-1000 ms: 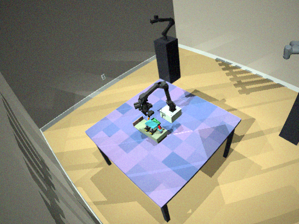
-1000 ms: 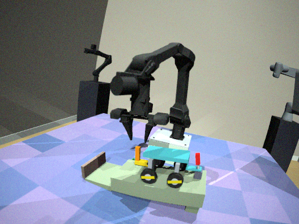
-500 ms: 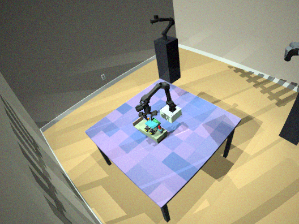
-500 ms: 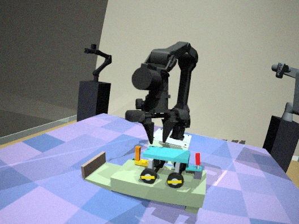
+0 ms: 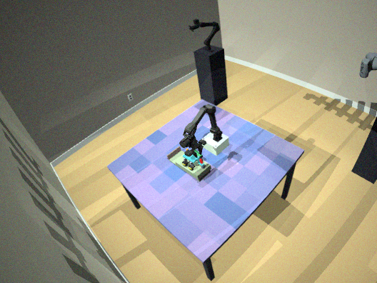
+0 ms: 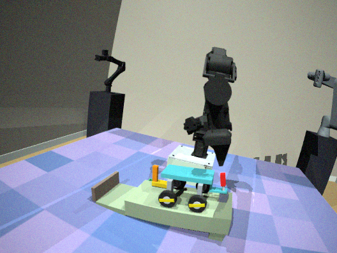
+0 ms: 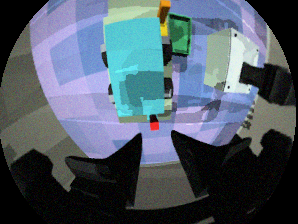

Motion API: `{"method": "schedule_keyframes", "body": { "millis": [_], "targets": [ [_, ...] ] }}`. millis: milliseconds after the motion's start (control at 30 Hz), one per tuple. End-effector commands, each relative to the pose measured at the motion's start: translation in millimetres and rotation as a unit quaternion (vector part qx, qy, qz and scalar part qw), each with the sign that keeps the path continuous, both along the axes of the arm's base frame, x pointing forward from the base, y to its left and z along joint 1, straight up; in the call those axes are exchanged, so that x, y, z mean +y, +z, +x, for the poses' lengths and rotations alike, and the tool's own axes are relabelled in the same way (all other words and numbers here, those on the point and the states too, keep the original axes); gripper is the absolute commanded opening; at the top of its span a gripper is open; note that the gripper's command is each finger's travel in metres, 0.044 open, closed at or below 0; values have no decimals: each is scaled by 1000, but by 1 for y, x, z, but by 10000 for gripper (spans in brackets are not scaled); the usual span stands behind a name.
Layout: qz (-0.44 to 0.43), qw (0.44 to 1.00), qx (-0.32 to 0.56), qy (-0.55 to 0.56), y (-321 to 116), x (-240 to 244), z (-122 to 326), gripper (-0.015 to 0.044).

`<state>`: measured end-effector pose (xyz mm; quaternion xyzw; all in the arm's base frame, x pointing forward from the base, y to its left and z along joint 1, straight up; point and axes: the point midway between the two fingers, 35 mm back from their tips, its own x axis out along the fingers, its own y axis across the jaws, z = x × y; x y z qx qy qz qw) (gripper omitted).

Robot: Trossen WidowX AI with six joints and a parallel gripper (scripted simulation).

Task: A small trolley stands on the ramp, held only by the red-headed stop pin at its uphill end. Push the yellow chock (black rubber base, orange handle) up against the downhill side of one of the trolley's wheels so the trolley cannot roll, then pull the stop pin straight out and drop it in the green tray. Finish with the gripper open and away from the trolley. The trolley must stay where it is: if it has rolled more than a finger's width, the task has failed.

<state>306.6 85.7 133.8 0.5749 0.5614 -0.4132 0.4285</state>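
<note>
End effector: partly open [image 5: 200, 150] [image 6: 221, 164] [image 7: 157, 133], with nothing in its grip, above the pin end of the ramp [image 5: 201, 177] [image 6: 179, 220] [image 7: 134, 120].
Chock: on the ramp, downhill of the trolley [image 5: 191, 157] [image 6: 187, 174] [image 7: 134, 60], close to a far-side wheel; hard to tell if touching. Check that first.
Stop pin: in its place [image 5: 200, 161] [image 6: 223, 179] [image 7: 154, 125]. Probably next to grab: line up over the red top, go down slowly, squeeze, pull straight out.
Trolley: on the ramp; best not bumped.
Green tray: beside the ramp [image 7: 181, 35], for the pin later.

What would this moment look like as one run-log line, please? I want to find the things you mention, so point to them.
pincer [image 6: 221, 160] [image 7: 156, 135]: open, empty | pin [image 6: 223, 179] [image 7: 154, 125]: upright at trolley's [image 6: 187, 174] [image 7: 135, 65] uphill end | tray [image 7: 180, 35]: no pin inside
</note>
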Motion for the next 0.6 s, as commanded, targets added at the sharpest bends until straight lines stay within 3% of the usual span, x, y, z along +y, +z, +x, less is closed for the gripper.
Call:
{"method": "schedule_keyframes", "body": {
  "millis": [0,567],
  "targets": [
    [3,1000,-2,11,1,1,0,190],
    [3,1000,-2,11,-20,7,1,190]
  ]
}}
